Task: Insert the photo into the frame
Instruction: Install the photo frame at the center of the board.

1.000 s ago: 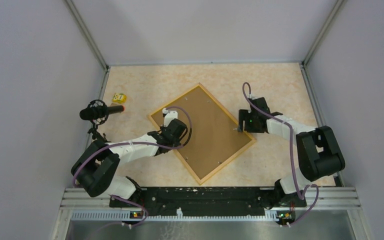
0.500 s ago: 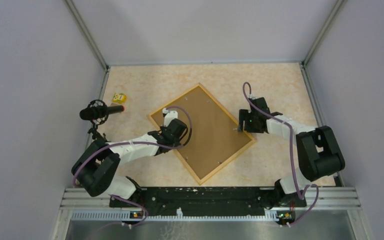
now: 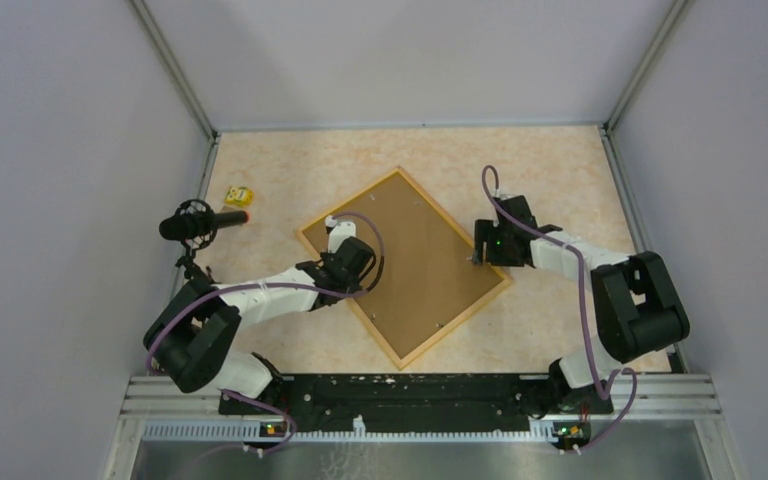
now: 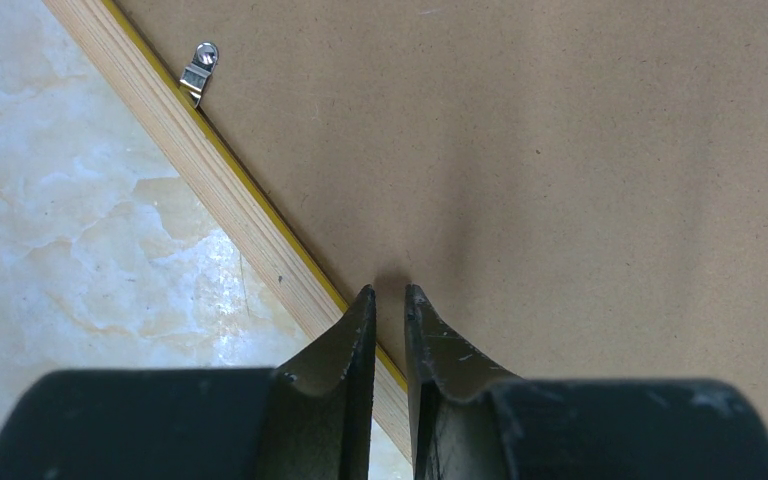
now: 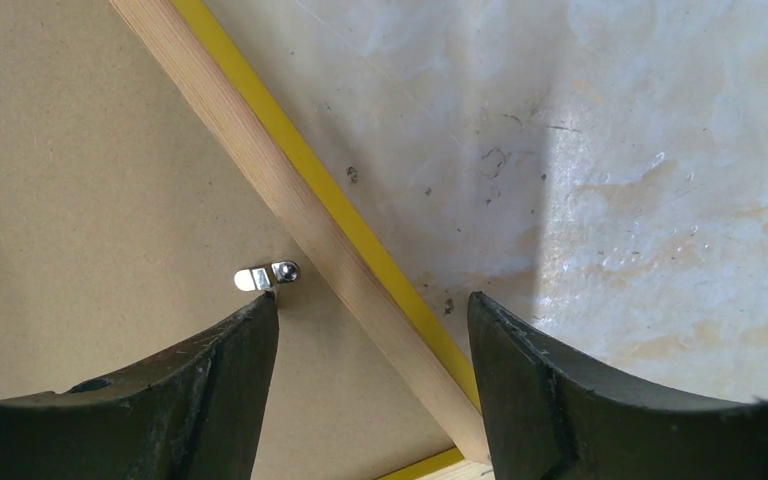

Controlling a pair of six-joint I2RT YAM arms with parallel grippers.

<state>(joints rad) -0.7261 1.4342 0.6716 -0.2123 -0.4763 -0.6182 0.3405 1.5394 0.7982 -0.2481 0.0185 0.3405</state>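
Edging slightly inward, the right hand (image 5: 372, 310) stands wide astride the frame (image 3: 348, 202) rim, one fingertip beside the turn clip (image 5: 265, 275). The left hand (image 4: 390, 300), narrow and empty, tips on the backing board (image 3: 420, 260). The frame lies face-down on the table (image 3: 280, 165); the photo is hidden. That fingertip may slip off the clip, skidding the frame.

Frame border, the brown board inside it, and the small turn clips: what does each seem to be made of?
Frame border: pale, unfinished-looking wood with fine grain visible and a yellow painted outer face. Brown board: probably fibreboard or hardboard, matte, uniform speckled tan with no grain. Clip: shiny silver metal, likely steel, judging by its bright reflections.
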